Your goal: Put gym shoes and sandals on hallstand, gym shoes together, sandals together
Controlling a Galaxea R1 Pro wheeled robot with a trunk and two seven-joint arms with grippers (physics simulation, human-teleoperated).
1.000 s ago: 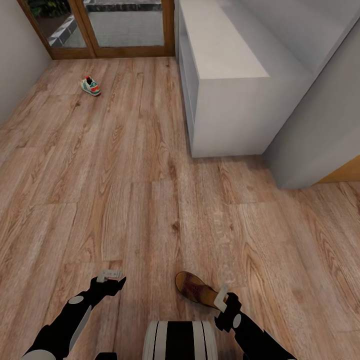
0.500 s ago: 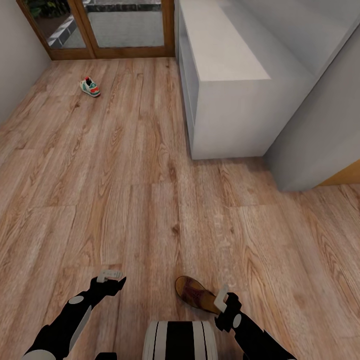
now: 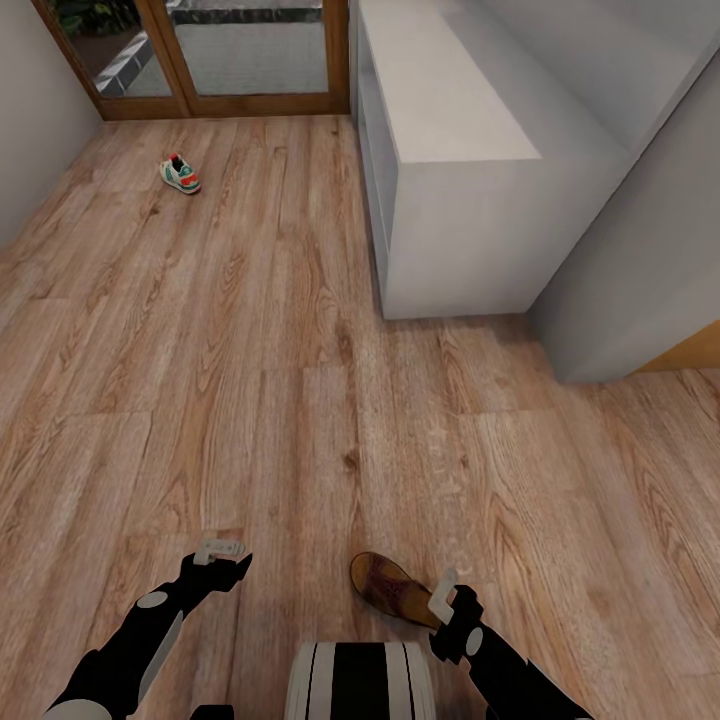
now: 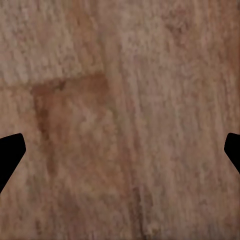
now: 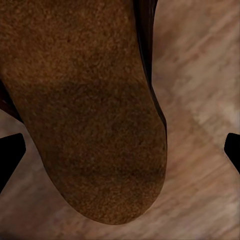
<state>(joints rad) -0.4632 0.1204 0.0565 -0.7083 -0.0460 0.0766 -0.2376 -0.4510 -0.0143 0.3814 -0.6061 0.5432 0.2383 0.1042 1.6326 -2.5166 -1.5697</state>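
- I see a dark-brown leather sandal (image 3: 392, 585) with grainy tan footbed flat on the wood-grain plank floor (image 3: 250, 400).
- My right gripper (image 3: 440, 597) hovers at its heel, fingers spread.
- My left gripper (image 3: 220, 550) is spread over bare planks.

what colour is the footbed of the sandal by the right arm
Tan-brown with a darker worn patch across the sandal; the right wrist view shows it best.

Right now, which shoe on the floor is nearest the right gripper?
The brown sandal, right beside the right gripper; the white-green gym shoe lies far off by the door.
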